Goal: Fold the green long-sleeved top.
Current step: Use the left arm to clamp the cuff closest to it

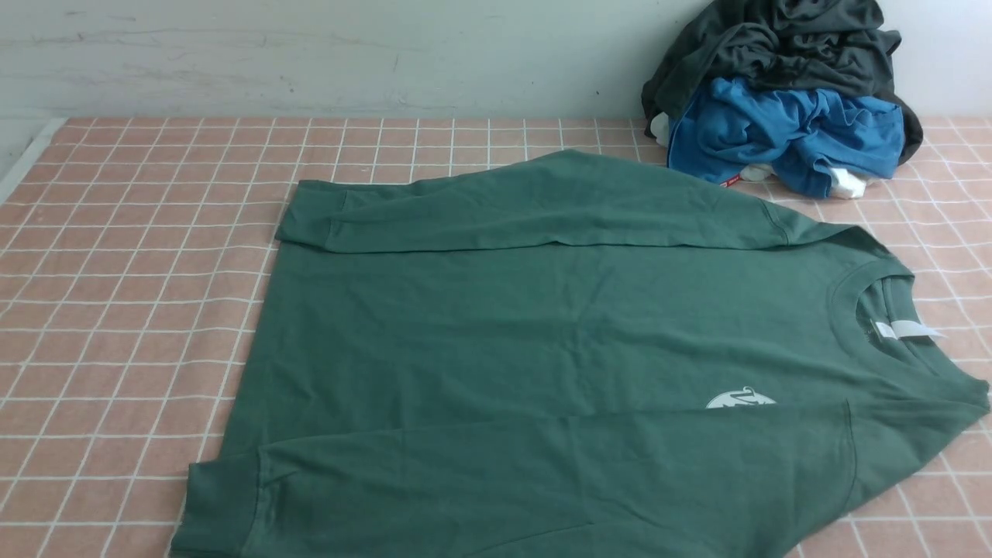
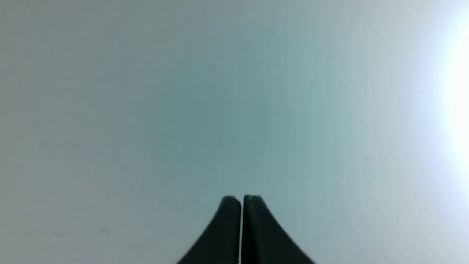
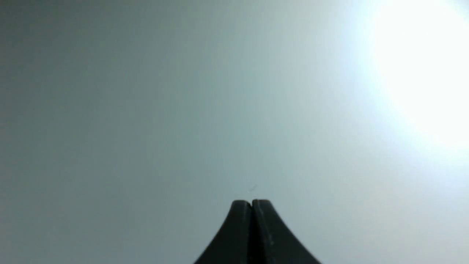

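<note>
Black left gripper [image 2: 242,200]: jaws pressed together, nothing between; right gripper [image 3: 252,203]: same. Both face a blank pale surface, possibly a wall; view too featureless to tell. On pink checked tablecloth [image 1: 116,310], green long-sleeved top [image 1: 542,341] lies flat, neck to the right, both sleeves folded across the body. Far right: blue garment [image 1: 783,128] heaped under dark grey garment [image 1: 783,43], against wall [image 1: 310,54].

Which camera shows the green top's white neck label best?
The front view: the white neck label lies inside the collar of the green top. Wrist views show only the shut left hand and right hand.
</note>
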Robot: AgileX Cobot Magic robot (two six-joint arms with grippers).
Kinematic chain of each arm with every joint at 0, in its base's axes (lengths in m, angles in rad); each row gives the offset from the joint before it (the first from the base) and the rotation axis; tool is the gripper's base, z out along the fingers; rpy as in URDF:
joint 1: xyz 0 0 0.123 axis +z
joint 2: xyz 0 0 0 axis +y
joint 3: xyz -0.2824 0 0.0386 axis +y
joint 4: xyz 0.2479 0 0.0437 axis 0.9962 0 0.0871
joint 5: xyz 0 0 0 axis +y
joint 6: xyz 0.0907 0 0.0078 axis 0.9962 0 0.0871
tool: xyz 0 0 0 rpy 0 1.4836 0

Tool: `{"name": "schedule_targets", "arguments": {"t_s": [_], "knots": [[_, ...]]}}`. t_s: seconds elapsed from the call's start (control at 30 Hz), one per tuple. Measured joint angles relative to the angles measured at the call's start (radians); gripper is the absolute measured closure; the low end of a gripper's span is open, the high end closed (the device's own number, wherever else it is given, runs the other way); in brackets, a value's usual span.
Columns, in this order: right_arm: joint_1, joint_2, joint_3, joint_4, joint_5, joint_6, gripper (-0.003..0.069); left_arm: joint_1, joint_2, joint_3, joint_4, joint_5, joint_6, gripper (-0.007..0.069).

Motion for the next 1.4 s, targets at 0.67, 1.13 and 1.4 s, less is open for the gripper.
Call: {"name": "schedule_targets", "arguments": {"t_s": [0.67,1.13,1.4], "knots": [[0.075,0.711,-0.497,-0.176,1.032,-0.104,0.0673,0.000,0.899,-0.630,-0.178,1.066,0.229,0.0631],[0.323,1.166,-0.607,0.188,1.107,-0.560,0.0673,0.000,1.398,-0.677,-0.309,1.076,0.388,0.0237],[0.324,1.177,-0.628,0.243,1.133,-0.594,0.0673,0.000,1.621,-0.771,-0.308,1.010,0.329,0.0188]]}}
